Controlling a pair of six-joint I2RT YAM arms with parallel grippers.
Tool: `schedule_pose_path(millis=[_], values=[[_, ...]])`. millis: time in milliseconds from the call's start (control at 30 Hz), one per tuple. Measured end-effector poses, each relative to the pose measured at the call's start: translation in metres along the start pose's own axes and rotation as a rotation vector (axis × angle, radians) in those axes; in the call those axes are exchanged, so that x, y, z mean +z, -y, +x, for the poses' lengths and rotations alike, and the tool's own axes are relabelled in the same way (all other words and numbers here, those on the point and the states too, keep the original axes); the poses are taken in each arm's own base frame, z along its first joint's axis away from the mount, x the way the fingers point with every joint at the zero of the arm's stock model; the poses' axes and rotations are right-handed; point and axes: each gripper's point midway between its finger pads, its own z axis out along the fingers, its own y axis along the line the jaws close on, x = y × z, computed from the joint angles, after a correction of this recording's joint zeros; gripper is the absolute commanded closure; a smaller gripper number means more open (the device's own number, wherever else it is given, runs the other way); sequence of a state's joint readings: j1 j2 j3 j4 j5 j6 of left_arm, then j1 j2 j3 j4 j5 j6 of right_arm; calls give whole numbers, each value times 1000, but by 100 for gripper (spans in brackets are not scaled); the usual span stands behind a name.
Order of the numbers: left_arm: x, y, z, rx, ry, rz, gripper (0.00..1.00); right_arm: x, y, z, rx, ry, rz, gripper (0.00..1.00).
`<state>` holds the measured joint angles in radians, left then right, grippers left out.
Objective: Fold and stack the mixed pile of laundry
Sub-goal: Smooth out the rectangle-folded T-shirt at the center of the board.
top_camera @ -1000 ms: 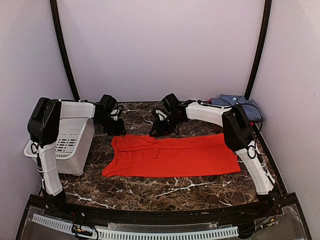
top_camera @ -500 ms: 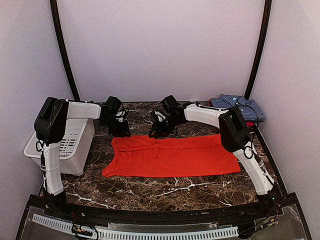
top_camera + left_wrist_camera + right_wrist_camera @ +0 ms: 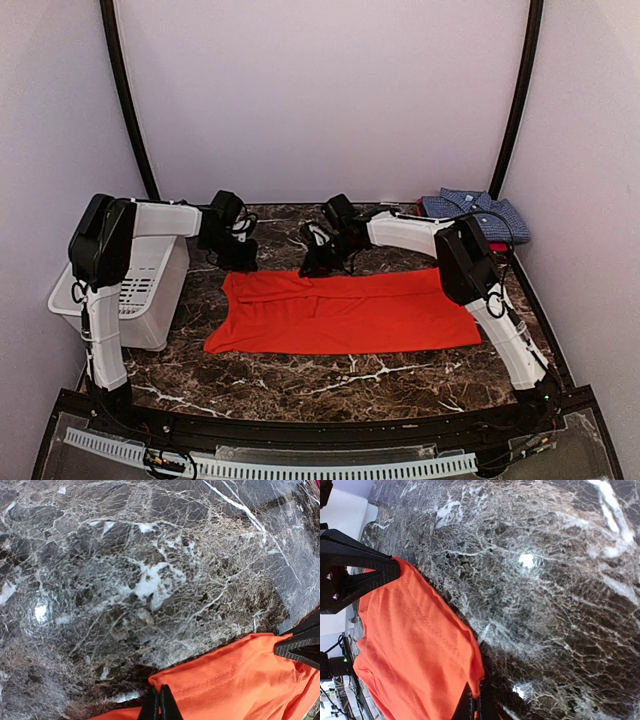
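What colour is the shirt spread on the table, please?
Plain orange-red; the shirt shows best in the top external view.

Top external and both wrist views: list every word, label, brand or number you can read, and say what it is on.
None readable in any view. The orange-red shirt is plain, the checked shirt shows only its pattern, and the white basket and marble table carry no visible label.
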<state>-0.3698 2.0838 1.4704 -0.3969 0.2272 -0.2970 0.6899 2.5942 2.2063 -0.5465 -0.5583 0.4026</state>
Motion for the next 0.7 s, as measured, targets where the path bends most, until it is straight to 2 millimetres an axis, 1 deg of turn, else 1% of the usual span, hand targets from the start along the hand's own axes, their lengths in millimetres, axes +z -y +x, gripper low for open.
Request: schedule_pose_path(millis=[67,167,267,367,400,433,533,633,700], values=[[-2,2,-1,5,4,1,100,1,0,4,-2,-2,-1,100],[-13,6,-5,12,29,9,100,-1,-4,10,-6,-6,-3,100],[-33,15,-7,23,63,25,100,-8,-15,13,-21,0,-12,100],[-57,25,-5,41,105,44,100,-21,-32,18,-42,14,-26,100],[-64,29,-3,48,117,51,100,-28,-38,20,-50,23,-32,100],[-70,32,1,54,123,56,100,-30,-44,22,-57,22,-37,100],[-80,41,13,71,127,74,100,-40,-60,30,-76,36,-56,100],[-79,47,30,84,103,83,100,-40,-69,44,-82,29,-69,100],[-75,51,42,94,80,81,100,-36,-71,59,-82,11,-74,100]])
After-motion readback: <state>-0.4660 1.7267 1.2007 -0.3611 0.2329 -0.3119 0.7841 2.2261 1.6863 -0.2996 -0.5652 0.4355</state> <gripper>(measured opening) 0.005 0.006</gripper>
